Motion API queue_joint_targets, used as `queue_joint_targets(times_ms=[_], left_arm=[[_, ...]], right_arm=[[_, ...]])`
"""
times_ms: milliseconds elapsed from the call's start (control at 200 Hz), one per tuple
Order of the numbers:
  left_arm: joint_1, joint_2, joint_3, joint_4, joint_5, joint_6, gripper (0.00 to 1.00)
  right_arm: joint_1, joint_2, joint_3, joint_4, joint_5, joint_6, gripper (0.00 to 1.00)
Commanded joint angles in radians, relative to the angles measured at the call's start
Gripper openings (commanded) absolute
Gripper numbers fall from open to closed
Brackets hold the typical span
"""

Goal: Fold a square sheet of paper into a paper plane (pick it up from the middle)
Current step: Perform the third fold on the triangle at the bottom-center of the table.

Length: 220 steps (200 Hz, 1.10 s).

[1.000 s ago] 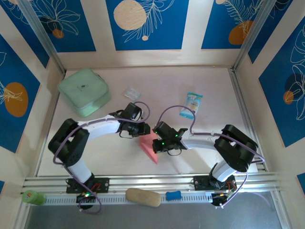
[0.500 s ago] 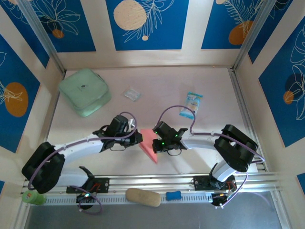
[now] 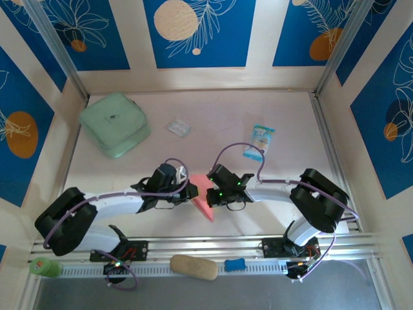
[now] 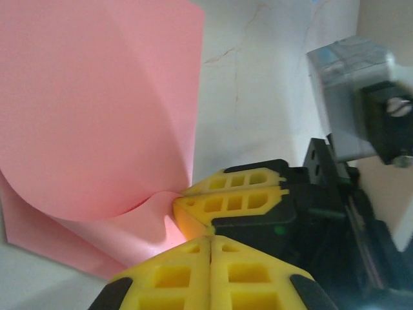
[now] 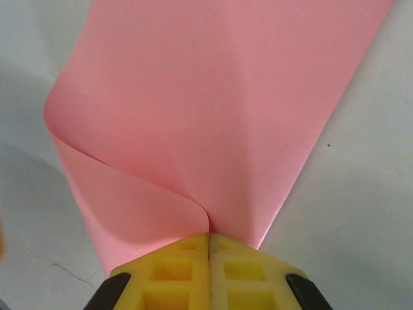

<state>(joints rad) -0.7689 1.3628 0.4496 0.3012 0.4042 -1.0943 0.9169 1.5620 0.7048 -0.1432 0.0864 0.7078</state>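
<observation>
Where curled on the bench [image 3: 226,123], found square sheet of paper [image 5: 213,97] clamped at one edge in right pincer [image 5: 208,237]; noted left pincer [image 4: 210,240] clenched just beside that edge.

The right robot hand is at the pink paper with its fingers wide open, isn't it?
Not quite. The right gripper is at the pink paper, but it is not wide open. Its jaws are pressed together, pinching the paper where it curls over. The right wrist view shows this.
</observation>
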Motion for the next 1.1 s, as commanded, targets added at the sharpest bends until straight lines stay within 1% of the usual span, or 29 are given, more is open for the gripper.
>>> queue_joint_targets(times_ms=[0, 395, 545, 780, 1095], left_arm=[[-0.017, 0.038, 0.011, 0.033, 0.02, -0.009, 0.0], [-0.032, 0.11, 0.024, 0.052, 0.04, -0.008, 0.0], [-0.035, 0.128, 0.016, 0.04, 0.022, -0.005, 0.0], [-0.034, 0.136, 0.019, -0.039, -0.014, 0.02, 0.0], [-0.035, 0.16, 0.018, -0.052, -0.024, 0.031, 0.0]], right_arm=[[0.005, 0.025, 0.0, -0.038, 0.012, 0.002, 0.02], [0.006, 0.022, 0.002, -0.046, 0.015, 0.001, 0.02], [0.004, 0.021, 0.001, -0.047, 0.012, -0.001, 0.02], [0.005, 0.021, 0.003, -0.05, 0.01, -0.005, 0.02], [0.004, 0.02, 0.006, -0.049, 0.006, -0.005, 0.02]])
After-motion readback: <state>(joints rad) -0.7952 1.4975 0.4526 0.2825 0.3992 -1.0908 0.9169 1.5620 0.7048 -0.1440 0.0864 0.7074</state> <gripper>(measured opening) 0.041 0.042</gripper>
